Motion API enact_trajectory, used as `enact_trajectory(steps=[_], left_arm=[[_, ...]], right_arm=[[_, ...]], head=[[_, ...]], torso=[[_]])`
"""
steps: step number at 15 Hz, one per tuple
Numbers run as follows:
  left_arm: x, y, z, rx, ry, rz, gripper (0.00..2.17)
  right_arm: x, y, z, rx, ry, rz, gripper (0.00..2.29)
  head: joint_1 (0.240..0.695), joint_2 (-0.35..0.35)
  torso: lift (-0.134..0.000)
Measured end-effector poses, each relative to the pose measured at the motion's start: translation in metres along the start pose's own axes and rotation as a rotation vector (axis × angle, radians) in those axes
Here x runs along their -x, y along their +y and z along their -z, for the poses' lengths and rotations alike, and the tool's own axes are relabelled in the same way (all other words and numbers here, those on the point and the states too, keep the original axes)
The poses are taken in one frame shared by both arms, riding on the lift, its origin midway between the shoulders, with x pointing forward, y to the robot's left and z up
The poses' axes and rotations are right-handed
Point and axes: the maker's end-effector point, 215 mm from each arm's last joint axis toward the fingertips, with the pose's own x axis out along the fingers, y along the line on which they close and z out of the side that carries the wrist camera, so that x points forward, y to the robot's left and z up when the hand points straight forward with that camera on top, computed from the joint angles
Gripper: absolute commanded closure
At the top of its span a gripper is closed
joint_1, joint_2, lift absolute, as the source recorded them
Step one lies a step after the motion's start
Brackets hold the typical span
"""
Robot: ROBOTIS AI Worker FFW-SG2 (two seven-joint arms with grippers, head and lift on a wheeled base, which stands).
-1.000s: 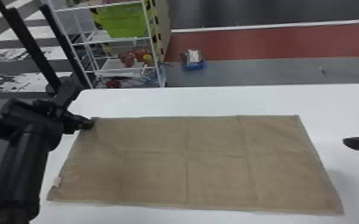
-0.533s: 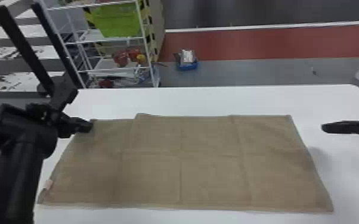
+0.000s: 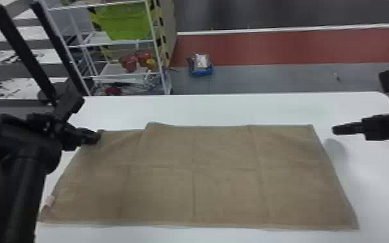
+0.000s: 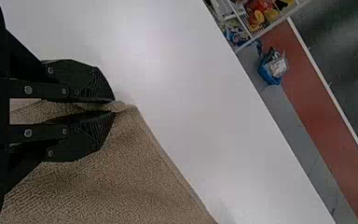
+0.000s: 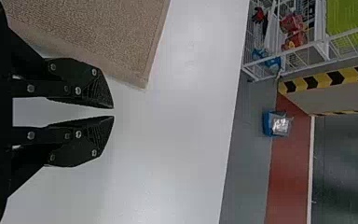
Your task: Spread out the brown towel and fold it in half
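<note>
Okay, have brown towel [image 3: 223, 190] spread flat on white table [image 3: 236, 110], long way across, with creases running over it and a small step in its far edge, toward the left. See pale tag [image 3: 49, 201] at its left edge. At its far-left corner, find left gripper [image 3: 94, 137], fingers [image 4: 86, 91] pinching cloth. Off its right side, above bare tabletop, find right gripper [image 3: 335, 130], fingers [image 5: 86, 84] barely apart, nothing between.

Past table, get grey floor [image 3: 274, 79], then red strip [image 3: 284, 48], then white line [image 3: 252, 30], then dark floor [image 3: 287, 14]. At far left, see white wire rack [image 3: 116, 76] holding green bin [image 3: 124, 22] and red items [image 3: 129, 63]; just beside it, yellow-black striped edging [image 3: 161, 35]. Near rack, on floor, see blue container [image 3: 201, 71].
</note>
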Motion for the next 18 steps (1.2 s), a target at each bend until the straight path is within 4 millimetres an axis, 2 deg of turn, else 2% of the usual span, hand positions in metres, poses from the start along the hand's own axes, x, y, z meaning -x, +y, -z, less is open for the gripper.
enact_trajectory(steps=[8,12,18], left_arm=[[-0.005,-0.013,-0.008,-0.021,-0.004,0.021,0.99],[-0.006,-0.016,-0.010,-0.026,-0.006,0.029,0.99],[-0.006,-0.017,-0.011,-0.031,-0.010,0.032,0.99]], right_arm=[[-0.017,-0.004,0.002,-0.002,0.039,0.052,0.95],[-0.029,0.007,-0.006,-0.006,0.019,0.032,0.95],[-0.033,0.016,-0.013,-0.014,0.010,0.018,0.95]], head=[[0.695,0.117],[0.695,0.126],[0.695,0.134]], torso=[[-0.134],[-0.134],[-0.134]])
